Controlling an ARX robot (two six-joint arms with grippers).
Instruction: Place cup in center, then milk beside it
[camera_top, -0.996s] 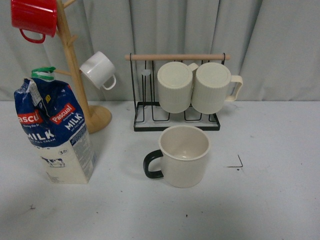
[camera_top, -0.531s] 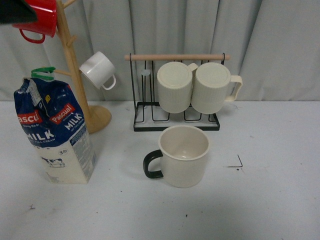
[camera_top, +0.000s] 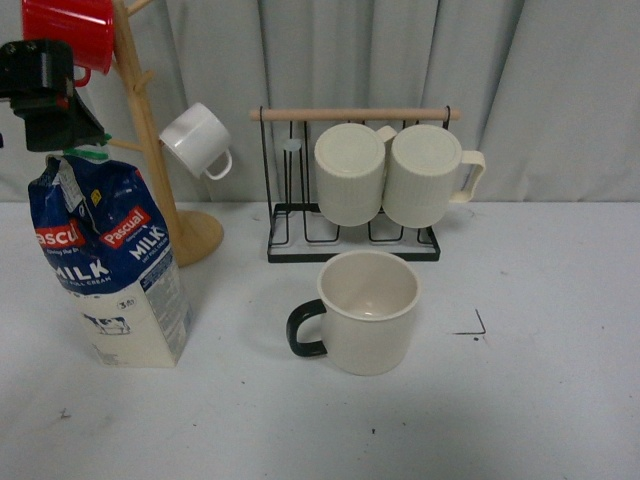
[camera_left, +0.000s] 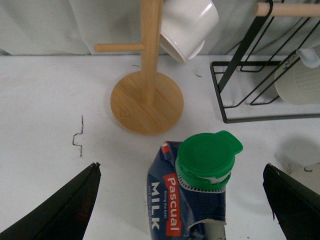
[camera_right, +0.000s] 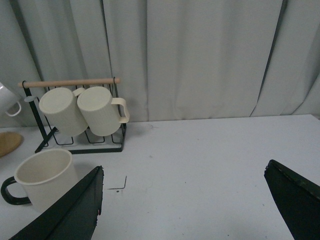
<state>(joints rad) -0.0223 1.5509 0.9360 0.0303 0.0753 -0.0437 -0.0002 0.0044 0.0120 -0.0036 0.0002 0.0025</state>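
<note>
White desk (camera_top: 560, 400), edges cut off. At 9 o'clock, tall crumpled green-capped milk carton (camera_top: 110, 270): red "Pascual" labels, white "MILK", smaller print unreadable. At centre, smooth cream cup (camera_top: 368, 312), glossy black loop handle toward 9 o'clock. Left end effector (camera_left: 180, 167) spread wide over carton top, only fingertips shown. Right end effector (camera_right: 182, 170) spread, empty.

Milk (camera_top: 110, 262) left of cup (camera_top: 368, 322); rack (camera_top: 300, 114) behind cup; left tool (camera_top: 55, 122) above milk.

The left gripper (camera_top: 48, 100) hangs at the front view's upper left, jaws spread wide; the right gripper (camera_right: 183, 167) gapes likewise.
</note>
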